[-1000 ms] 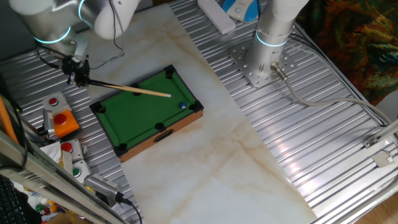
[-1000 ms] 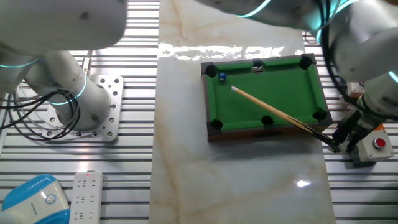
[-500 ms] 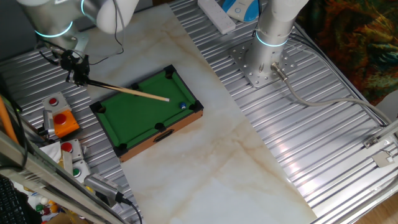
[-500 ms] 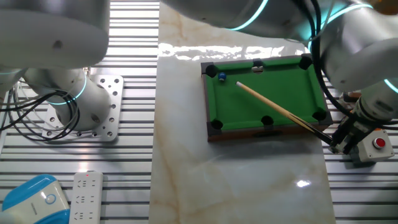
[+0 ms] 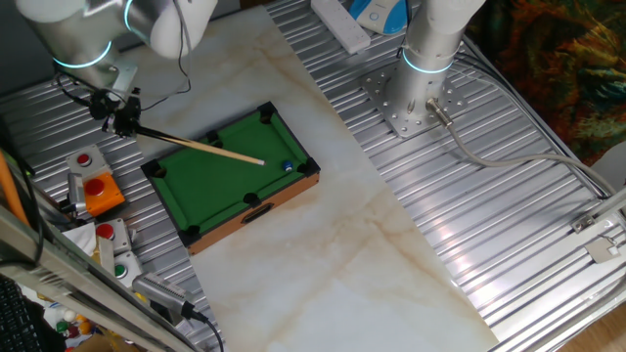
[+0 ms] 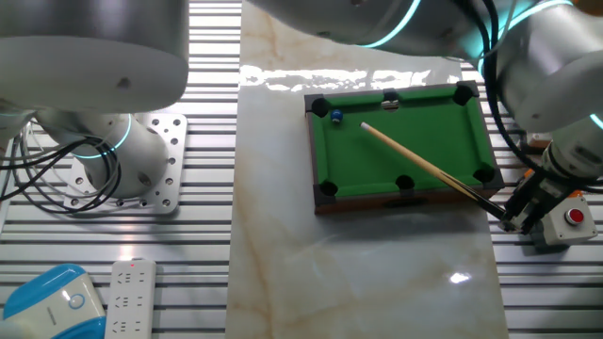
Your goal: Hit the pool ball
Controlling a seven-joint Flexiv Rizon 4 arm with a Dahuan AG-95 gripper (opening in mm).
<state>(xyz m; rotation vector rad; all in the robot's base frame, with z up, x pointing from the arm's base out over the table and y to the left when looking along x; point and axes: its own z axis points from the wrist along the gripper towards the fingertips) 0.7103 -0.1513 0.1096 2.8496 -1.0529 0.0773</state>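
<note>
A miniature green pool table [image 5: 225, 181] [image 6: 415, 160] with a wooden rim lies on the marble slab. The tiny blue pool ball [image 5: 288, 166] [image 6: 336, 117] sits near one corner pocket. My gripper [image 5: 120, 119] [image 6: 513, 219] is shut on the dark butt of a thin wooden cue [image 5: 201, 145] [image 6: 424, 165], beside the table's far end. The cue slants across the felt. Its pale tip [image 5: 261, 161] [image 6: 364, 125] lies a short way from the ball, not touching it.
An orange box with a red button [image 5: 95, 191] [image 6: 570, 218] stands close to the gripper. A second button box [image 5: 114, 249] lies nearby. The arm's base [image 5: 416, 93] [image 6: 132, 160] is bolted to the ribbed metal top. A power strip [image 6: 127, 297] and a blue device [image 6: 52, 301] lie at the edge.
The cue has swung a little: its tip has shifted over the felt slightly away from the blue ball. The ball has not moved.
</note>
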